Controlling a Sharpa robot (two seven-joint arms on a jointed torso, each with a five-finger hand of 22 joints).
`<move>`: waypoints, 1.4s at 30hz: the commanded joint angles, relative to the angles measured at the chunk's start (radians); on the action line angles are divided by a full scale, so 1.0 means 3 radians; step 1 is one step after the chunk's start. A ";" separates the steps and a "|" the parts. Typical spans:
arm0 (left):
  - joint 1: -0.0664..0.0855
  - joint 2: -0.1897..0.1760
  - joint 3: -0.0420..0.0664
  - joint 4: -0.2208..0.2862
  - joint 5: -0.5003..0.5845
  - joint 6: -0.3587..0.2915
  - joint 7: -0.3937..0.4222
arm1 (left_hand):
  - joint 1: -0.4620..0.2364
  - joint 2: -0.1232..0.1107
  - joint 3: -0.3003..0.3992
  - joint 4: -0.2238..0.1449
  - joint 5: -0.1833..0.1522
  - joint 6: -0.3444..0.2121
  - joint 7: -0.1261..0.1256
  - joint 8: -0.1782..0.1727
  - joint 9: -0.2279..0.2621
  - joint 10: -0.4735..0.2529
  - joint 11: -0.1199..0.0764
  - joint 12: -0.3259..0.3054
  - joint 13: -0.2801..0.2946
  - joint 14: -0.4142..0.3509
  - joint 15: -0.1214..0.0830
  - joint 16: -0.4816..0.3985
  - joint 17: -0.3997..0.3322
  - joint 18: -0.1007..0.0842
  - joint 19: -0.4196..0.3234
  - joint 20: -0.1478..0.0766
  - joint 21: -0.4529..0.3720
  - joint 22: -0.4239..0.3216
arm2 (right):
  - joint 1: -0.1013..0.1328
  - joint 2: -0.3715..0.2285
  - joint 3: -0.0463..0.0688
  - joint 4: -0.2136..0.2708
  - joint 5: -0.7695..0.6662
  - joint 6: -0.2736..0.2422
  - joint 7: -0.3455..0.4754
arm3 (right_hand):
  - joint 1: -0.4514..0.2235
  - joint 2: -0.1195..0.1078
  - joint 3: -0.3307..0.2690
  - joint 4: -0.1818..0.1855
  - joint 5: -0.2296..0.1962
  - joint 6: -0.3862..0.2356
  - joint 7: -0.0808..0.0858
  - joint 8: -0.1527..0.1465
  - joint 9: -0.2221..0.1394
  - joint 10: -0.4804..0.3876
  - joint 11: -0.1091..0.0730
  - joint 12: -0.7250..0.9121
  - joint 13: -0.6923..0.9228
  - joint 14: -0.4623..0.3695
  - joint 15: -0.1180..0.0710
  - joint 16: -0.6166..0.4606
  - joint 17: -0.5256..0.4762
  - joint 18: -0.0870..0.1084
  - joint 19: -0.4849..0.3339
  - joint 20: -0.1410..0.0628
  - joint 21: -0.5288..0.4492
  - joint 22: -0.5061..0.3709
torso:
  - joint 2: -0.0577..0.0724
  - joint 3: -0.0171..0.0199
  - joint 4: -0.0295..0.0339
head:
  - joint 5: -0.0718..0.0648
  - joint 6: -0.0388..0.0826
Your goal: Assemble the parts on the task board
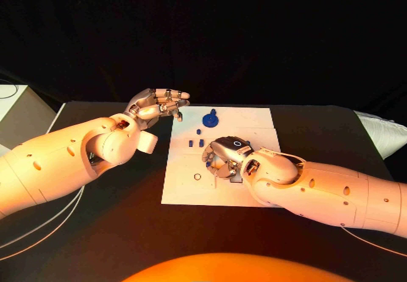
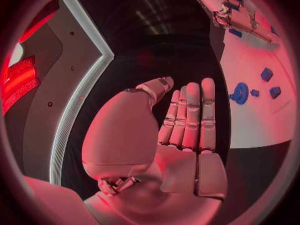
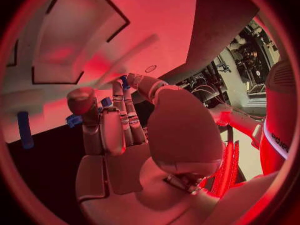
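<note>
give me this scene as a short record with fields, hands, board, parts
left hand: raised beside the board's far left corner, fingers straight and together, holding nothing
right hand: over the middle of the board, fingers curled down; a grip cannot be told
task board: white plate, flat on the black table
parts: round blue part near the far edge, small blue pieces beside the right hand

The flat white rectangular task board (image 1: 254,120) is lying mid-worktop, a round blue disc-shaped part (image 1: 210,120) sitting toward its 11 o'clock corner, small blue block parts (image 1: 195,143) lying just below it.
</note>
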 commanded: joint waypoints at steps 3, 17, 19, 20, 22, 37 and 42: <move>-0.0001 0.0003 0.0003 0.0007 0.0013 0.0018 0.0012 | -0.0008 -0.0002 -0.0012 0.0000 0.0001 -0.0026 -0.0002 -0.0006 -0.0006 -0.0024 -0.0003 0.0000 -0.0004 0.0007 0.0017 -0.0015 -0.0005 0.0048 0.0020 -0.0010 -0.0021 -0.0004 | -0.0013 -0.0015 -0.0009 -0.0002 0.0020 -0.0074 0.0030 | 0.0035 -0.0039 -0.0085 0.0008 0.0048 -0.0057 0.0017 -0.0039 -0.0014 -0.0126 0.0022 0.0001 0.0006 0.0072 0.0031 -0.0026 -0.0080 0.0035 -0.0075 0.0015 -0.0124 -0.0102 | -0.0001 0.0003 -0.0001 | -0.0002 0.0005; -0.0001 0.0000 0.0003 0.0000 0.0019 0.0025 0.0024 | -0.0040 -0.0018 -0.0048 0.0030 -0.0018 -0.0044 -0.0001 -0.0010 -0.0010 -0.0049 0.0001 0.0005 -0.0008 0.0007 0.0023 -0.0011 -0.0009 0.0047 0.0026 -0.0003 -0.0050 -0.0025 | -0.0006 -0.0276 -0.0001 0.0190 0.0143 -0.0355 0.0063 | 0.0484 0.0116 -0.1411 0.0379 -0.0064 -0.0417 -0.0027 -0.0246 -0.0208 -0.0625 0.0066 0.0295 0.0023 -0.0129 0.0086 -0.0114 -0.0413 0.0098 -0.0283 0.0076 -0.0579 -0.0406 | -0.0006 -0.0002 0.0000 | -0.0025 0.0012; -0.0001 -0.0002 0.0003 0.0000 0.0019 0.0032 0.0029 | -0.0044 -0.0025 -0.0057 0.0034 -0.0019 -0.0049 -0.0001 -0.0010 -0.0011 -0.0059 0.0002 0.0006 -0.0010 0.0004 0.0024 -0.0012 -0.0010 0.0047 0.0026 -0.0001 -0.0059 -0.0031 | 0.0005 -0.0358 0.0009 0.0240 0.0199 -0.0416 0.0103 | 0.0703 0.0162 -0.1690 0.0697 -0.0073 -0.0407 -0.0023 -0.0213 -0.0260 -0.0625 0.0046 0.0410 0.0021 -0.0101 0.0074 -0.0081 -0.0399 0.0087 -0.0208 0.0067 -0.0546 -0.0355 | -0.0007 -0.0003 0.0000 | -0.0026 0.0021; -0.0001 -0.0003 0.0003 0.0000 0.0020 0.0034 0.0030 | -0.0044 -0.0025 -0.0057 0.0034 -0.0019 -0.0049 -0.0001 -0.0010 -0.0011 -0.0059 0.0002 0.0006 -0.0010 0.0004 0.0024 -0.0012 -0.0010 0.0047 0.0026 -0.0001 -0.0059 -0.0031 | 0.0012 -0.0396 0.0015 0.0261 0.0230 -0.0443 0.0126 | 0.0718 0.0160 -0.1698 0.0725 -0.0072 -0.0393 -0.0013 -0.0207 -0.0263 -0.0604 0.0044 0.0428 0.0023 -0.0091 0.0067 -0.0073 -0.0385 0.0083 -0.0185 0.0063 -0.0517 -0.0327 | -0.0007 -0.0003 -0.0001 | -0.0028 0.0025; -0.0001 -0.0003 0.0003 -0.0002 0.0020 0.0037 0.0033 | -0.0044 -0.0025 -0.0057 0.0034 -0.0019 -0.0049 -0.0001 -0.0010 -0.0011 -0.0059 0.0002 0.0006 -0.0010 0.0004 0.0024 -0.0012 -0.0010 0.0047 0.0026 -0.0001 -0.0059 -0.0031 | 0.0033 -0.0476 0.0033 0.0300 0.0297 -0.0496 0.0175 | 0.0821 0.0198 -0.1644 0.0802 -0.0070 -0.0318 0.0016 -0.0179 -0.0274 -0.0468 0.0014 0.0506 0.0028 -0.0014 0.0035 -0.0006 -0.0254 0.0052 -0.0060 0.0035 -0.0352 -0.0178 | -0.0008 -0.0001 -0.0008 | -0.0029 0.0027; -0.0006 0.0003 0.0003 0.0000 0.0021 0.0048 0.0047 | -0.0040 -0.0024 -0.0060 0.0035 -0.0018 -0.0053 -0.0002 -0.0010 -0.0011 -0.0063 0.0001 0.0009 -0.0010 0.0003 0.0024 -0.0011 -0.0011 0.0048 0.0028 0.0000 -0.0066 -0.0036 | 0.0356 -0.0970 0.0096 0.0228 0.0475 0.0154 0.0408 | 0.0846 -0.0003 -0.1152 0.0941 -0.0143 -0.0225 0.0002 -0.0203 -0.0397 -0.0153 -0.0005 0.0205 0.0008 0.0139 0.0017 0.0234 0.0221 -0.0067 0.0261 0.0005 0.0254 0.0398 | -0.0006 0.0006 -0.0015 | -0.0046 0.0087; -0.0009 0.0002 0.0003 -0.0004 0.0021 0.0047 0.0052 | -0.0039 -0.0023 -0.0061 0.0036 -0.0018 -0.0054 -0.0004 -0.0011 -0.0012 -0.0065 0.0001 0.0009 -0.0010 0.0003 0.0024 -0.0010 -0.0011 0.0048 0.0029 0.0000 -0.0068 -0.0037 | 0.0372 -0.0988 0.0098 0.0164 0.0313 0.0251 0.0321 | 0.0824 -0.0032 -0.1209 0.0941 -0.0140 -0.0206 -0.0018 -0.0192 -0.0401 -0.0177 -0.0012 0.0173 0.0013 0.0137 0.0013 0.0235 0.0221 -0.0065 0.0258 0.0005 0.0248 0.0401 | -0.0006 0.0005 -0.0015 | -0.0052 0.0096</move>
